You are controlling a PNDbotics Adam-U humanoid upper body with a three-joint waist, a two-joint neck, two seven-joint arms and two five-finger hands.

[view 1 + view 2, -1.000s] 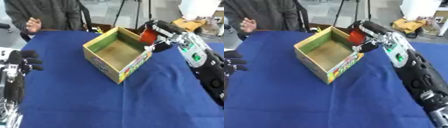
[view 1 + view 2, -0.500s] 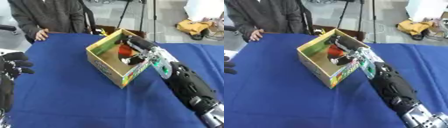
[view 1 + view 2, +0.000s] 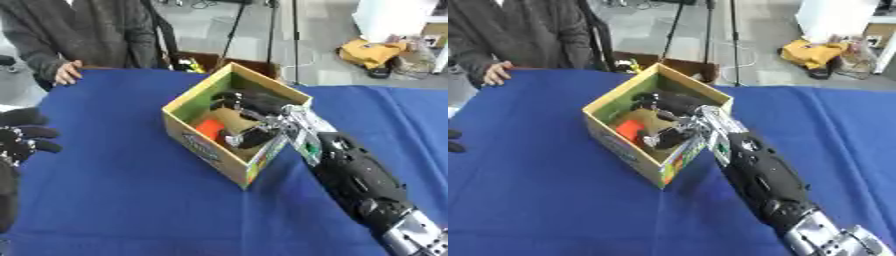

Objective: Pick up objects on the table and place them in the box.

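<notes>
One right hand (image 3: 249, 112), fingers spread, reaches inside the box (image 3: 188, 141) above an orange object (image 3: 208, 128).

Beyond your blue-clothed table's (image 3: 114, 200) far edge lies a grey smooth floor (image 3: 324, 45). A yellow crumpled cloth bundle (image 3: 372, 51) sits there, beside black thin tripod legs (image 3: 293, 35).

Right hand (image 3: 249, 117) is seen reaching inside the box (image 3: 203, 142), fingers spread above an orange-red object (image 3: 208, 128). Left hand (image 3: 19, 137) is seen at the left edge, fingers spread.
</notes>
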